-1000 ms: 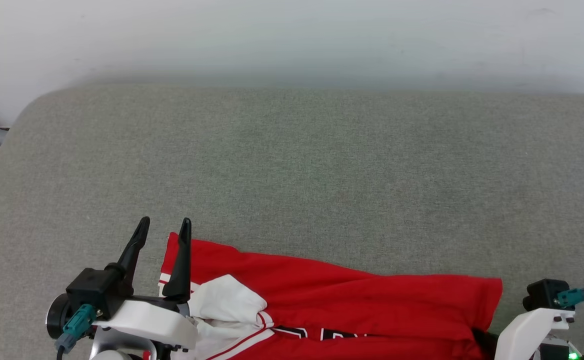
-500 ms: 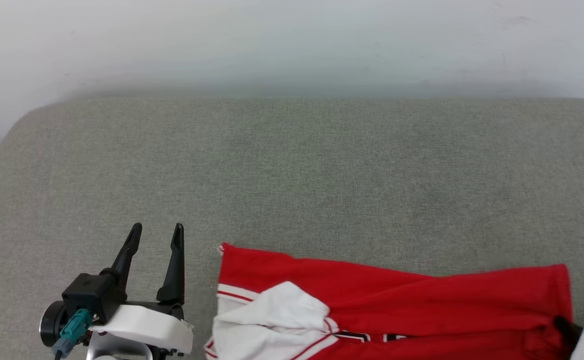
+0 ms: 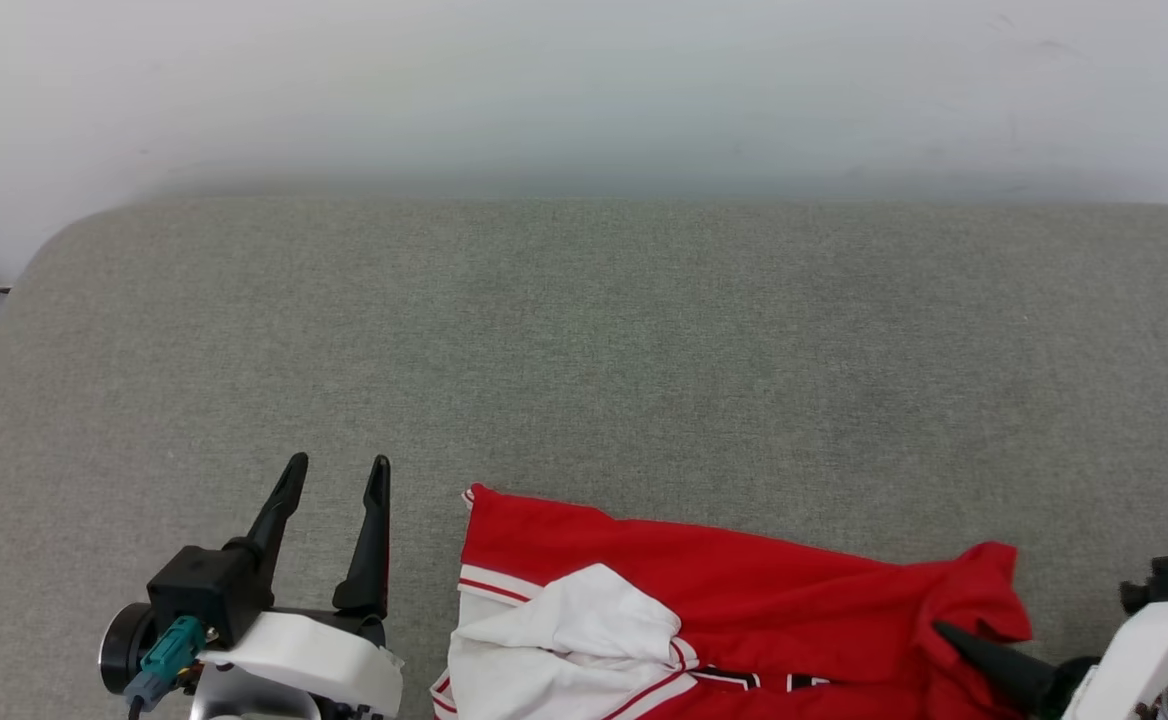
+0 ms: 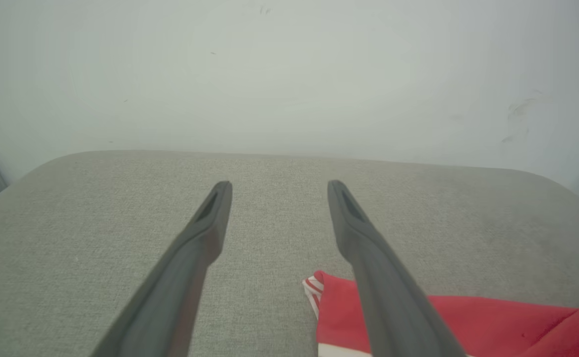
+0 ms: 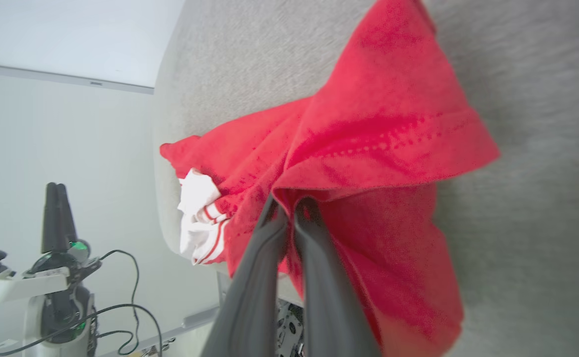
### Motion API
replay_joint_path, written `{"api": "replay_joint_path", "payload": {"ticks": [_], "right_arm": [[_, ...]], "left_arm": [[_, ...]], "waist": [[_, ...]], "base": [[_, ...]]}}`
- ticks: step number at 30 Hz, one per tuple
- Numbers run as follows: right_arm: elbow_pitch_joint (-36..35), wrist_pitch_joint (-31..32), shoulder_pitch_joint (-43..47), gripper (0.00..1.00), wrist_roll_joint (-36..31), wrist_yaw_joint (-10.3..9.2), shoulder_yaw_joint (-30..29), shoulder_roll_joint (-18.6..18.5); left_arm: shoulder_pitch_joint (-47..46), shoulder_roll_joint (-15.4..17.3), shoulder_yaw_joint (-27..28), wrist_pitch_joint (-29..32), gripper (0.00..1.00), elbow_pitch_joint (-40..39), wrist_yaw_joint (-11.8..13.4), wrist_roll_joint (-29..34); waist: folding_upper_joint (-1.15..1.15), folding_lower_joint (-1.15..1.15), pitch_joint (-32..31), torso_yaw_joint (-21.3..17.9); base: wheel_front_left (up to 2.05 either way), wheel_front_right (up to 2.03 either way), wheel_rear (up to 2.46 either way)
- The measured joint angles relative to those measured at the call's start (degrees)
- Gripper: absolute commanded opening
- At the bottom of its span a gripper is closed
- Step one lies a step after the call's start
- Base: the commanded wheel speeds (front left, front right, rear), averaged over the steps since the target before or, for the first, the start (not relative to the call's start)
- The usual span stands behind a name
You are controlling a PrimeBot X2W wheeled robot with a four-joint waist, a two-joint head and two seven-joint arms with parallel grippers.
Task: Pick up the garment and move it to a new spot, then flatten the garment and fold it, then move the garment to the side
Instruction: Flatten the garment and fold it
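The garment (image 3: 744,590), a red jersey with a white sleeve (image 3: 584,620) and striped trim, lies crumpled along the near edge of the grey padded surface (image 3: 584,350). My right gripper (image 3: 944,632) is shut on its right corner, which is bunched and raised. In the right wrist view the right gripper (image 5: 289,204) pinches a red fold of the garment (image 5: 383,124). My left gripper (image 3: 337,468) stands open and holds nothing, a short way left of the garment's left corner. In the left wrist view the left gripper (image 4: 279,186) points over bare padding, with the garment (image 4: 468,317) at the lower right.
A white wall (image 3: 584,90) stands right behind the padded surface. The surface's rounded left corner (image 3: 54,240) drops off beside a grey frame. Bare padding stretches beyond the garment. The right wrist view shows cables (image 5: 121,307) below the surface's edge.
The garment has slid right, away from my left gripper's finger that was at its corner. Its right corner has bunched up in my right gripper. The camera also shifted.
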Motion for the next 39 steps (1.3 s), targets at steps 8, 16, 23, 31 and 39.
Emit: {"api": "replay_joint_path", "payload": {"ticks": [8,16,23,31,39], "right_arm": [[3.74,-4.59,-3.05,0.00,13.66,0.00,12.68,0.07],[7.77,-11.96,-8.20,0.00,21.86,0.00,29.70,0.10],[8.38,-16.77,-13.35,0.00,25.43,0.00,40.46,0.16],[12.59,-22.27,-16.78,0.00,19.89,-0.01,46.51,0.09],[15.37,-26.31,-17.81,1.00,18.37,-0.01,51.13,-0.25]], "left_arm": [[-1.13,-0.10,-1.34,1.03,1.00,-0.55,-0.38,0.38],[-2.65,-0.75,-2.02,1.02,1.00,0.49,-1.30,0.29],[-3.62,-1.15,-2.04,0.51,1.00,1.35,-2.02,-0.14],[-5.33,-2.30,-2.68,-0.01,1.00,3.03,-3.21,-0.29],[-6.73,-3.20,-2.91,-0.63,1.00,5.45,-4.54,-0.30]], "waist": [[0.00,0.00,0.79,1.97],[0.00,0.00,1.87,4.54],[-0.01,0.00,3.32,6.03],[0.00,0.00,6.04,6.55],[0.00,0.01,7.14,6.60]], "base": [[0.00,0.00,0.00],[0.00,0.00,0.00],[0.00,0.00,0.00],[0.00,0.00,0.00],[0.00,0.00,0.00]]}}
